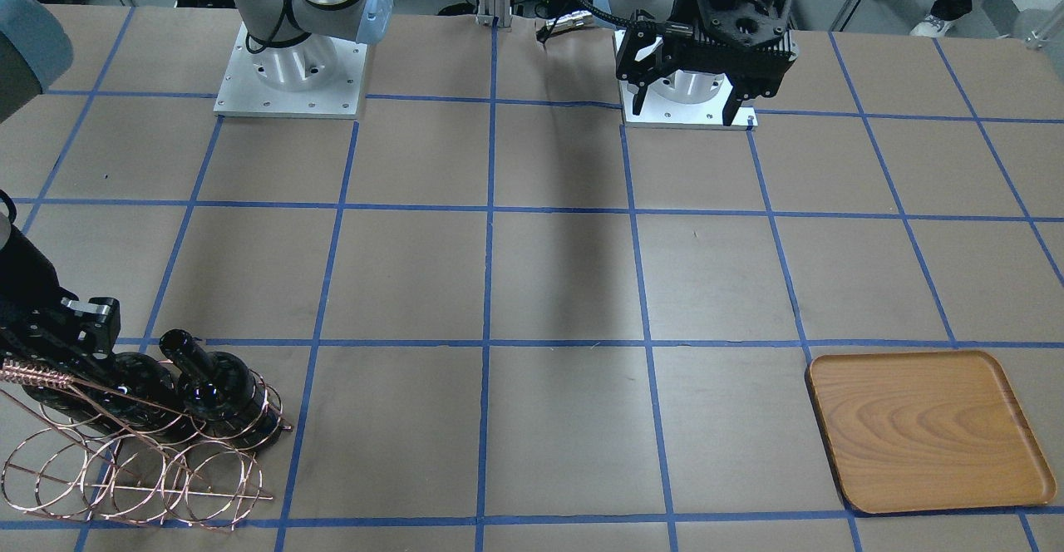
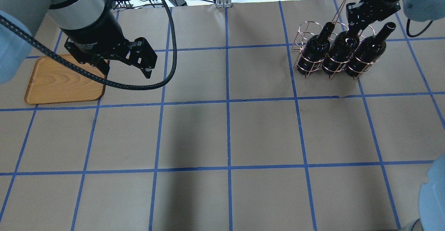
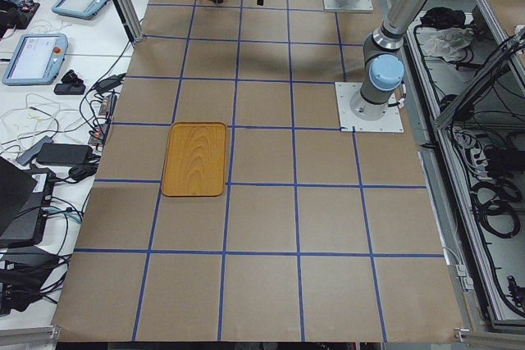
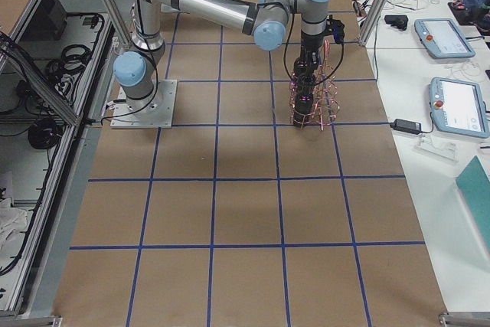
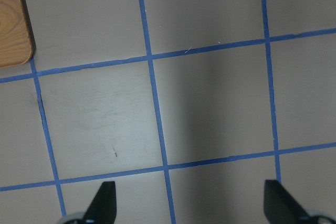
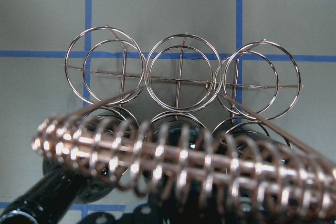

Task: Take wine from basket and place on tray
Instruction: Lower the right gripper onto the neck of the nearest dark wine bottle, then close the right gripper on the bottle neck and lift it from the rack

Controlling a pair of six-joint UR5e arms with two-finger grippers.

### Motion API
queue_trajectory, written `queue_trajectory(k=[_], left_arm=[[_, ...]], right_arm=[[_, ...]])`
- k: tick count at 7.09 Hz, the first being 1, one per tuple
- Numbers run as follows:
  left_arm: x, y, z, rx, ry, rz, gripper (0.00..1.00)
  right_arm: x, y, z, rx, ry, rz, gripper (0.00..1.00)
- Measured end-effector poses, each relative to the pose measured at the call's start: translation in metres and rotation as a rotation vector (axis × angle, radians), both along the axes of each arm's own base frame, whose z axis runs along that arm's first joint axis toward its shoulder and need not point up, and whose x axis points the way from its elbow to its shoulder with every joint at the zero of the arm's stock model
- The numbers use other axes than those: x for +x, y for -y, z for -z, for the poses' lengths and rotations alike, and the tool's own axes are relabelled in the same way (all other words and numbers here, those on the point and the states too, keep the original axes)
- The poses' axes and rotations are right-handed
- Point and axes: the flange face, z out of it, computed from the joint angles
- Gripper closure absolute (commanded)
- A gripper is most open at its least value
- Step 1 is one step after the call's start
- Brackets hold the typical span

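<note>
Covering neck of middle wine (image 2: 339,56): right hand (image 2: 354,29), over basket (image 6: 178,163)

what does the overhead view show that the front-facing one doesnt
Only overhead: all three wine bottles standing in a row in the basket, with the right hand at the middle one's neck. Only front-facing: the whole tray, bare, and the basket's empty row of rings on the operators' side. Both: basket, tray and the open left hand.
</note>
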Motion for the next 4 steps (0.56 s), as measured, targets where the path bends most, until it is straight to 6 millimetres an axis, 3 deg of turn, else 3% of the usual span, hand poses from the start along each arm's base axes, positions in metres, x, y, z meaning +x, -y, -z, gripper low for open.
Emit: queue_trajectory(k=[2, 4], left_arm=[[0.0, 0.0, 0.0, -0.001, 0.0, 0.001, 0.0], [0.0, 0.0, 0.0, 0.0, 0.0, 0.0, 0.0]], right_arm=[[0.003, -0.002, -0.025, 0.014, 0.002, -0.005, 1.0], [0.009, -0.022, -0.074, 0.033, 0.0, -0.006, 1.0]])
